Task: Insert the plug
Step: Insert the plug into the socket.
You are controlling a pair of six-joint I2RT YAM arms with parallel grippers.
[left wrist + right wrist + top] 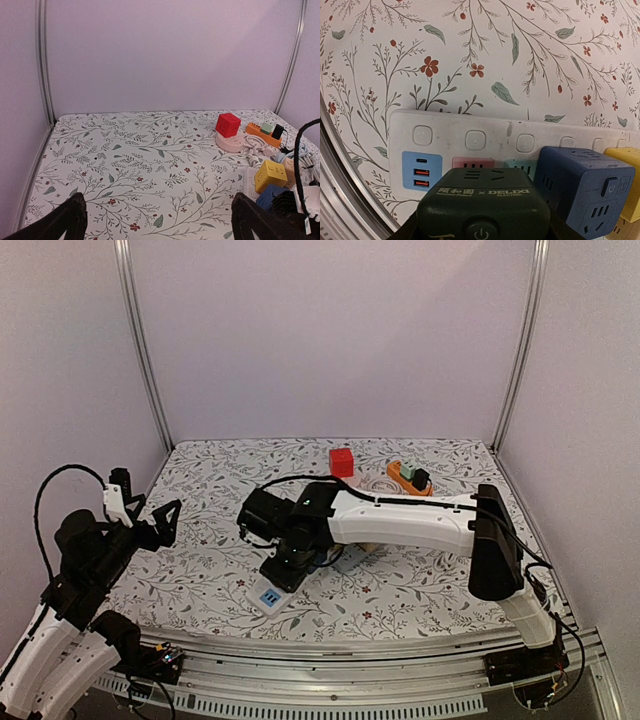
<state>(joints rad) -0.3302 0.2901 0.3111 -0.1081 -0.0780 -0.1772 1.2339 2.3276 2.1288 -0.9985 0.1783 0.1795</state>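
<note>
The dark green cube-shaped plug adapter (pixel 482 205) sat at the bottom centre of the right wrist view. The right gripper (pixel 285 570) pinched it, with its jaws about half closed against the adapter's sides. Only dark slivers of the fingers showed at the adapter's lower corners. Its broad side ran left to right across the frame, parallel to the long white plastic power strip (pixel 450 132) behind it. Its slotted face tilted toward the top of the frame, with the lettered edge and round power button nearer the camera. It hid the strip's lower edge below the pink socket (pixel 472 162), between the blue USB panel (pixel 422 170) at left and the blue cube adapter (pixel 585 192) at right. Whether its pins had reached a socket could not be told. At the left of the top view, the left gripper (pixel 148 502) hung above the floral tablecloth (pixel 200 570), fingers spread fully and holding nothing.
</note>
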